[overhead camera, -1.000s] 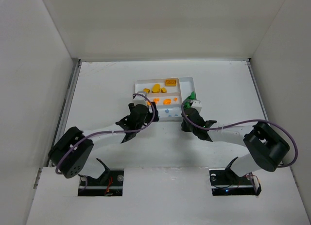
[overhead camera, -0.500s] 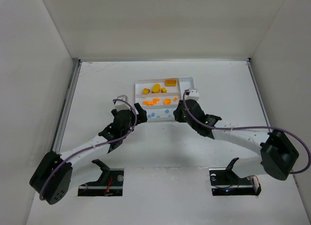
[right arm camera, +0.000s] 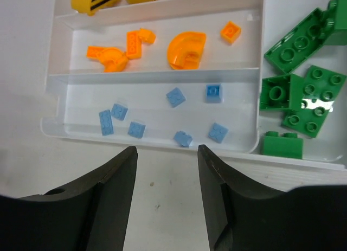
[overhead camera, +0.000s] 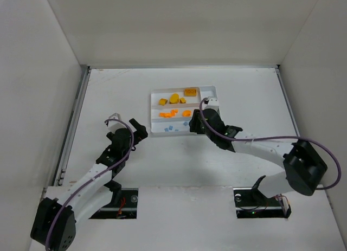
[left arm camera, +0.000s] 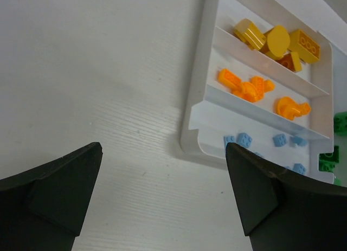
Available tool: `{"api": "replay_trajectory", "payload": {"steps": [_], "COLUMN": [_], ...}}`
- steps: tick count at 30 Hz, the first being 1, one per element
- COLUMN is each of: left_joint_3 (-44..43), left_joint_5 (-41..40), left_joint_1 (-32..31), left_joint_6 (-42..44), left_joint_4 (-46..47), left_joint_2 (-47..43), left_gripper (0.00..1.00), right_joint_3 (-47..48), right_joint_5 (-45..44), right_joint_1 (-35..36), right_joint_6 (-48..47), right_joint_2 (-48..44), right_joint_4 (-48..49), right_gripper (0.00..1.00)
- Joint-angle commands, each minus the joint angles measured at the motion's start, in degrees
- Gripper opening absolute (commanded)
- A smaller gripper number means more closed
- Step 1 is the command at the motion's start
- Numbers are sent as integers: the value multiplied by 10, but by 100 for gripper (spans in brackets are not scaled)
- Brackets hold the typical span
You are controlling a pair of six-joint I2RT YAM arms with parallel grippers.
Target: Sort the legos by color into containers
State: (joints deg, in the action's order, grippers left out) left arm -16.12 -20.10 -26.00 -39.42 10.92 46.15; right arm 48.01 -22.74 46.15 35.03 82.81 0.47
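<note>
Left gripper (left arm camera: 164,148): jaws wide apart, nothing between them. It hangs over bare table (left arm camera: 97,72), off the tray's left end and clear of it.

Right gripper (right arm camera: 167,149): jaws partly apart, empty, poised just over the near rim of the tray (right arm camera: 54,126).

Tray, near section: light-blue pieces (right arm camera: 176,96), scattered flat. Middle section: orange bits (right arm camera: 186,49). Far section: yellow bricks (left arm camera: 276,39). Crosswise section at the tray's right end: green bricks (right arm camera: 303,94), heaped, some leaning.

No loose legos seen on the table around the tray. One could be hidden under an arm, and the overhead view is too small to rule that out.

Risks, as judged:
- The right fingers sit close above the near rim. A drop or a forward sweep there could catch the rim, tipping or shoving the light tray and mixing the colours.
- The green heap looks unsteady, so a knock to that end could spill a brick over the wall.
</note>
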Motion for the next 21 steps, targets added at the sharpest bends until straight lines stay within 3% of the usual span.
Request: {"api": "replay_trajectory", "payload": {"steps": [1,4,9,10,12,17,21], "left_joint_3": [7,0,-7,-8,-12,-24,-27], "left_joint_5": [4,7,8,8,8,10,11], "left_joint_1": [20,27,28,25,21,23,25], "left_joint_6": [-18,-23,-26,-26,-26,-20,-19], "left_joint_4": [-20,-32,-48,-50,-55,-73,-87], "left_joint_2": [-8,3,20,23,24,12,5], "left_gripper": [100,100,100,100,100,100,100], "right_joint_3": [-30,-87,-207,-225,-256,-300,-339], "right_joint_5": [-33,-70,-131,-141,-162,-220,-216], "right_joint_1": [-4,-2,-13,-18,-27,-60,-111], "right_joint_6": [0,12,54,62,72,111,134], "right_joint_2": [-74,-144,-272,-293,-329,-376,-397], "right_joint_4": [20,18,25,24,19,-6,11], "right_gripper": [55,59,74,79,100,100,100]}}
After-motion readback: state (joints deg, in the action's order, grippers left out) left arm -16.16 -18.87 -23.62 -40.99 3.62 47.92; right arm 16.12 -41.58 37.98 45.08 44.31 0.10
